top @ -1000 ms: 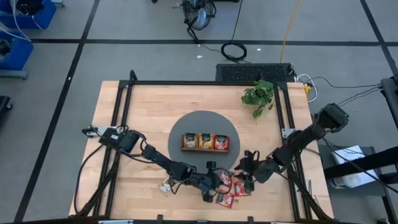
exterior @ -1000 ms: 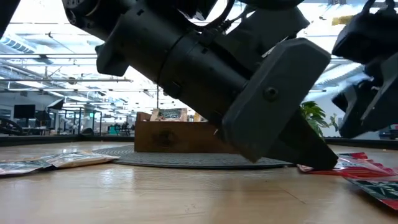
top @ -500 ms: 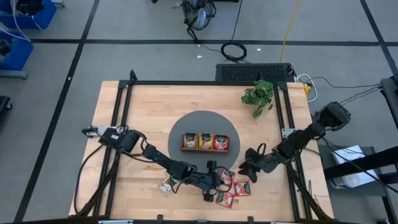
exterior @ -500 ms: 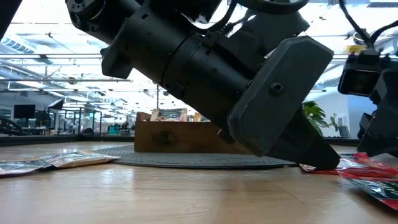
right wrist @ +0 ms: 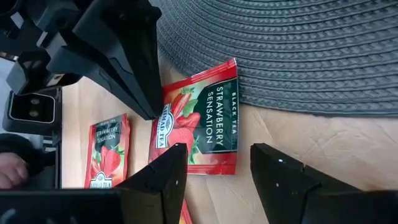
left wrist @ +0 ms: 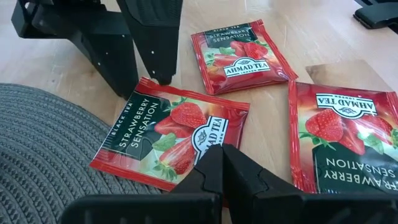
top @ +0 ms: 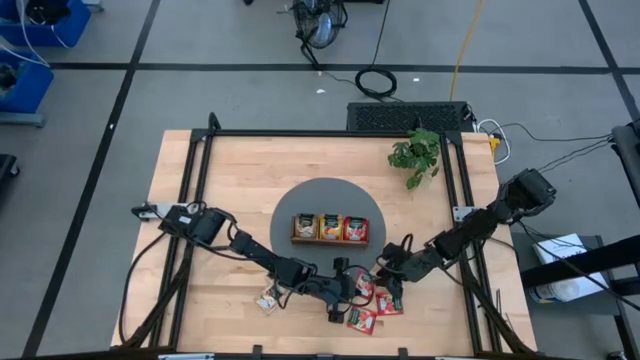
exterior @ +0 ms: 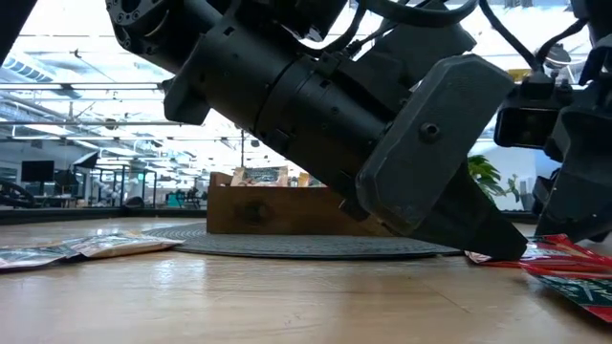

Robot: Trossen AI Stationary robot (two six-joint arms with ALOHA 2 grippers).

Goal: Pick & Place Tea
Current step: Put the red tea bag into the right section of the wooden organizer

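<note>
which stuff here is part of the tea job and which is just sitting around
Part of the job:
red square strawberry tea sachets
tan sachets
brown wooden three-compartment tray
round grey woven mat

Just lying about:
small green potted plant
black cable coil on the floor

My two arms are matte black, built of jointed cylindrical links with black cables along them. Left gripper (left wrist: 219, 163): flat wedge fingers, grey housing plate with one screw. Right gripper (right wrist: 214, 163): blocky black fingers.
</note>
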